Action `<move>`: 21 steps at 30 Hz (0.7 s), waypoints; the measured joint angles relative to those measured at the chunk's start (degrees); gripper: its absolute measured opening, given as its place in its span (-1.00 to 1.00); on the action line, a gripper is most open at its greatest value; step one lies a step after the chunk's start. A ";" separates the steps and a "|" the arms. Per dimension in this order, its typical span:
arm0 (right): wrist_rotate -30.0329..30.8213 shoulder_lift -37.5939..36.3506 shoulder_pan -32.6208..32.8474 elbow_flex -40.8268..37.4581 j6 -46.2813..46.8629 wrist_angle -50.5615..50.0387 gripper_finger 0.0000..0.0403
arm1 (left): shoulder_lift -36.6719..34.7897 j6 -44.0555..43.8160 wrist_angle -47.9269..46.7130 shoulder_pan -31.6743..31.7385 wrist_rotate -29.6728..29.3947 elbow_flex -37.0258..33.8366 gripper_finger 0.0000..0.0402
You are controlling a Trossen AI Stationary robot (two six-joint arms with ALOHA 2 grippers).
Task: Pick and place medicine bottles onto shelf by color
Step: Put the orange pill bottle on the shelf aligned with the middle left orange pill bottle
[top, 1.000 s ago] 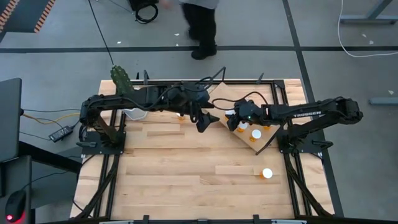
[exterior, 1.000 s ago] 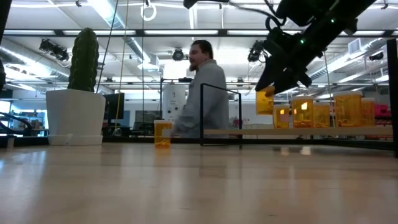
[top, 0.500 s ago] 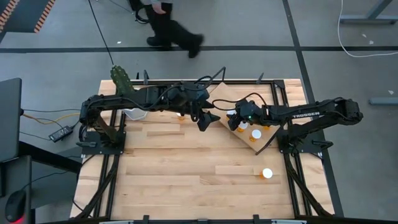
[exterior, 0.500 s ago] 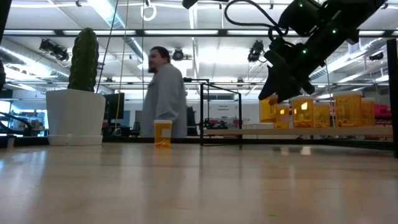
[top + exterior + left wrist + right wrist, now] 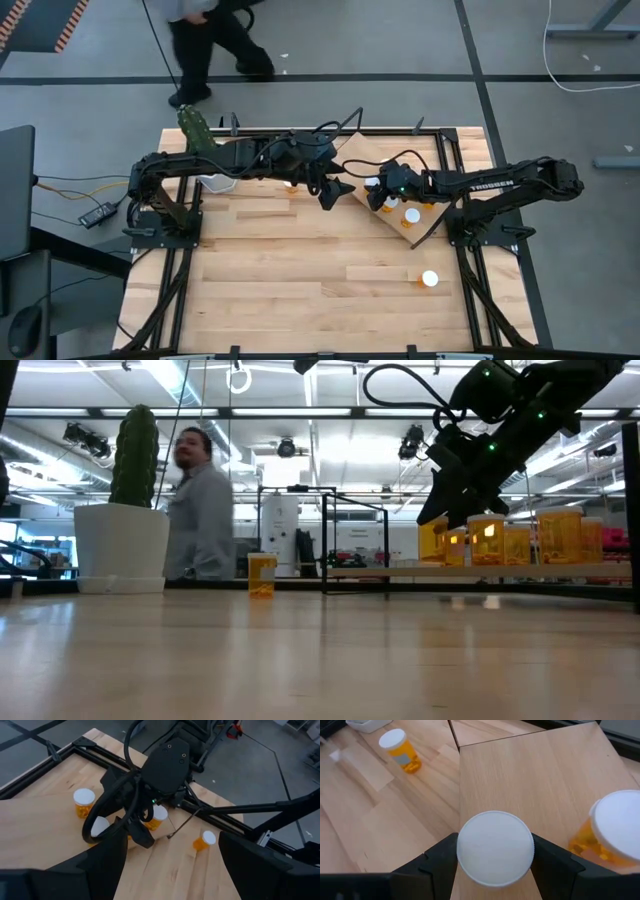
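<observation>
My right gripper (image 5: 378,192) (image 5: 495,855) is over the tilted light-wood shelf (image 5: 400,160) (image 5: 530,775), shut on an amber medicine bottle with a white cap (image 5: 495,845) (image 5: 432,540). Several more bottles (image 5: 515,543) stand on the shelf board, one of them close beside the held one (image 5: 615,832). Another bottle stands on the tabletop (image 5: 400,750) (image 5: 261,575), and one stands near the table's right near part (image 5: 430,279). My left gripper (image 5: 332,192) (image 5: 175,870) hovers open just left of the shelf, touching nothing. My right gripper pinches the bottle between its two fingers (image 5: 440,860), one on either side of the white cap (image 5: 495,845), coming from above. The bottle is upright, its amber body (image 5: 432,542) level with the bottles on the shelf; whether its base touches the board I cannot tell.
A cactus in a white pot (image 5: 122,545) stands at the table's far left corner. A person (image 5: 200,510) walks past beyond the far edge. Bare slatted tabletop (image 5: 280,270) lies across the near half.
My right gripper has come down toward the shelf board, still shut on the bottle, which now sits at the height of the shelved bottles. The person behind the table has walked toward the left.
</observation>
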 joint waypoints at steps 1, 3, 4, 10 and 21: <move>-0.03 0.00 0.00 0.00 0.00 0.00 0.12 | 0.00 0.00 0.00 0.00 -0.01 0.00 0.58; -0.01 0.00 0.00 0.00 0.00 -0.04 0.12 | 0.00 0.01 0.01 0.02 -0.03 0.00 0.58; -0.01 0.00 0.00 0.00 0.00 -0.05 0.12 | 0.00 0.00 -0.01 0.02 -0.03 0.00 0.58; 0.78 0.00 -0.04 0.00 0.00 -0.07 0.25 | 0.00 -0.04 -0.01 0.02 -0.01 0.00 0.58; -0.59 0.00 -0.04 0.99 1.49 -0.01 0.53 | 0.00 0.28 -1.33 0.02 -0.01 0.00 0.58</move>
